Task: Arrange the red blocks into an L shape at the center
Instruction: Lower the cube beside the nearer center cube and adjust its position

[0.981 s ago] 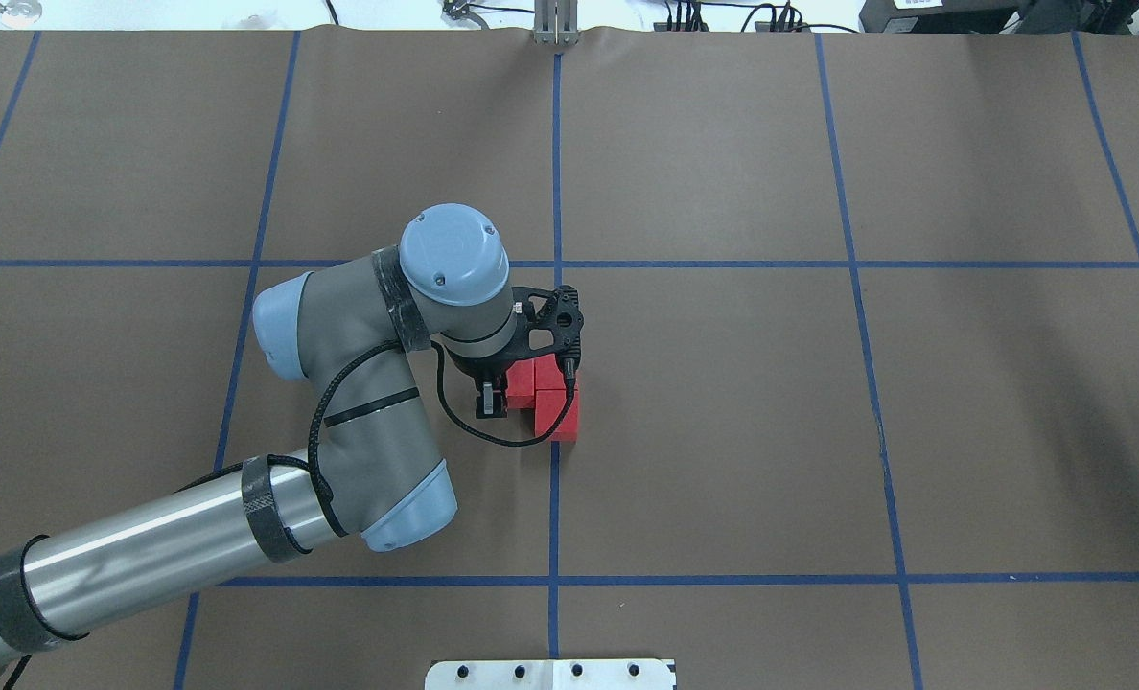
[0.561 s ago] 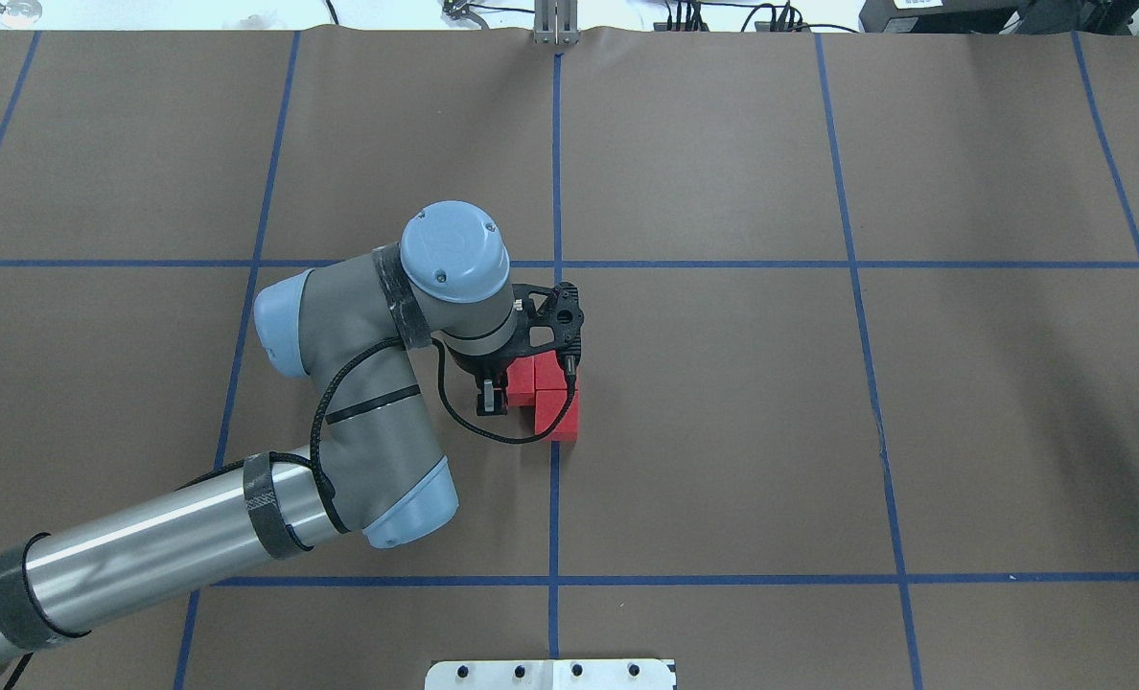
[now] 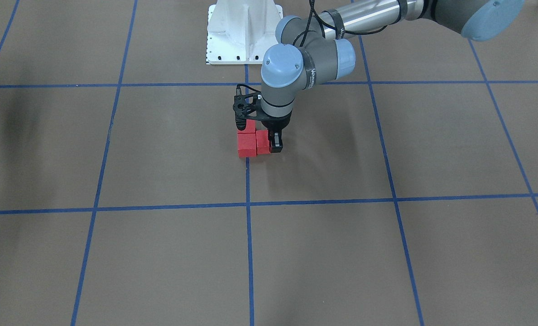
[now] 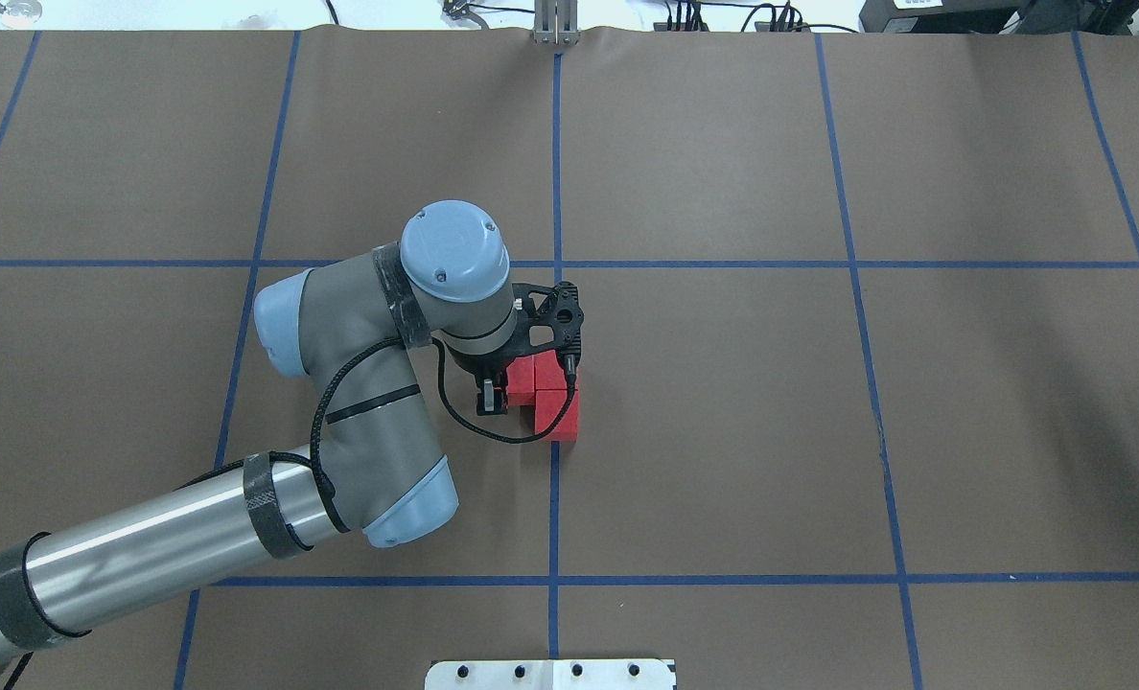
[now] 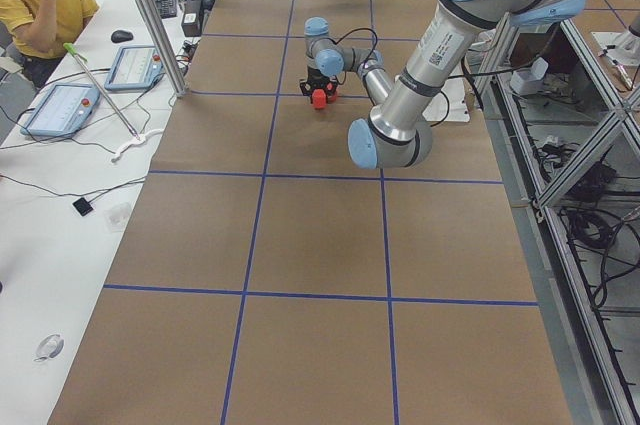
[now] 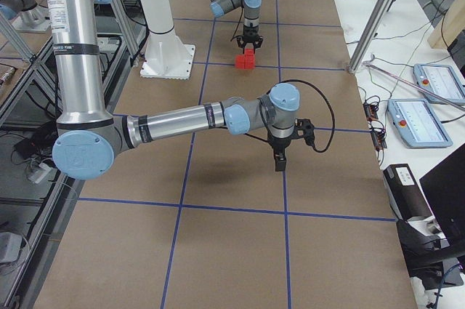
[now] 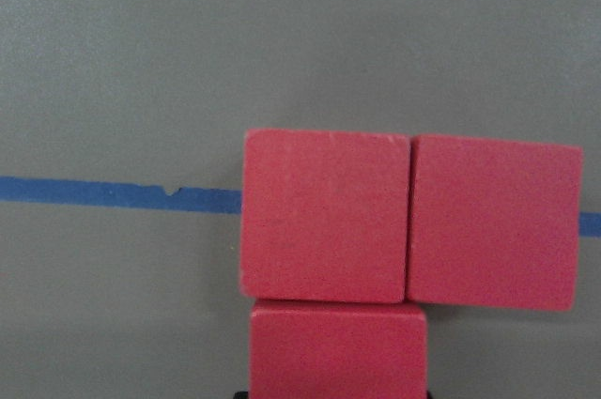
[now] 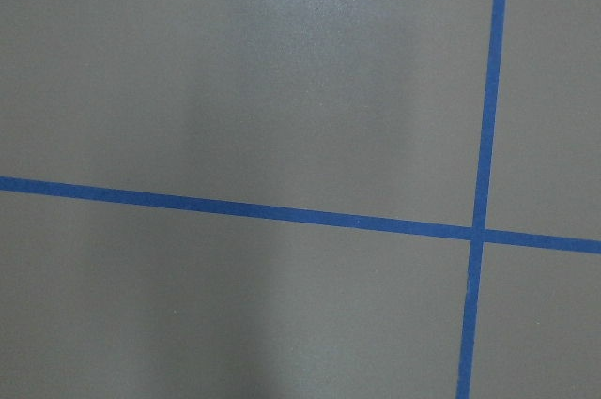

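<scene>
While the left arm stretched in from the desk's near left corner, its left hand stood at the outer end of the leftmost of the red blocks (narrow or wide, I could not tell). All three touched in an L: two on the blue tape line at the center, one left of the farther one. Toward the right edge the right hand pointed down over the desk, its spread not discernible.

Left arm bends inward, wrist vertical, left pincer closed and down low; right pincer points straight down.
</scene>
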